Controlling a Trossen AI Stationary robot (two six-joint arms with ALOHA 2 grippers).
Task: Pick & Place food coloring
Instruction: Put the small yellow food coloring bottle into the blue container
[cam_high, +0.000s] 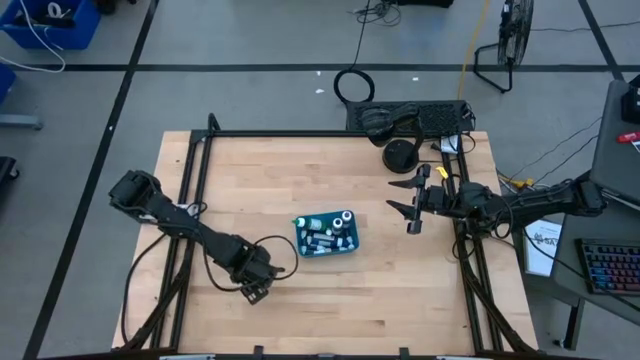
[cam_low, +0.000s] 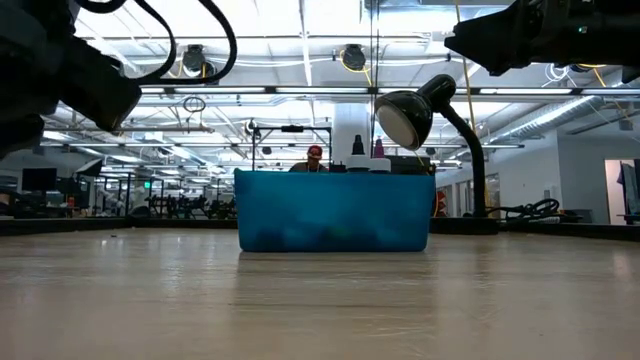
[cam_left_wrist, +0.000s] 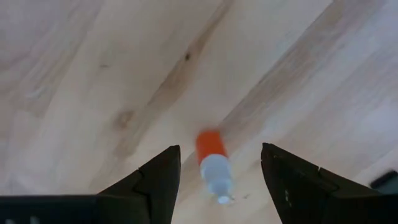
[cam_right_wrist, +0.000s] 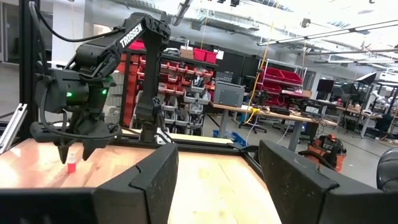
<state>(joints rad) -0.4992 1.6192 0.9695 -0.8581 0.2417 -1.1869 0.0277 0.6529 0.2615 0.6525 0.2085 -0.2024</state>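
1. The left hand (cam_high: 256, 290) is seen in the lower left of the high view, low over the worktop (cam_high: 330, 320), with its two dark fingers (cam_left_wrist: 155, 180) spread apart and nothing clamped between them.
2. Between those fingers, in the left wrist view, a tiny food colouring bottle (cam_left_wrist: 212, 165) with a red-orange body and a pale cap is seen on the light wooden boards, touched by neither finger; whether it stands or lies cannot be told there.
3. In the right wrist view the same small red bottle (cam_right_wrist: 71, 165) is seen at the left of the frame, on the wood directly under the left hand (cam_right_wrist: 76, 155).
4. A teal rectangular plastic box (cam_high: 327, 236) is found at the centre of the high view, to the right of the left hand and apart from it; several small white-capped bottles (cam_high: 322, 238) are held inside it.
5. The right hand (cam_high: 410, 210) is held in the air right of the box, its fingers (cam_right_wrist: 155, 180) released and empty.
6. A black desk lamp (cam_high: 400, 155) stands at the upper right of the worktop.
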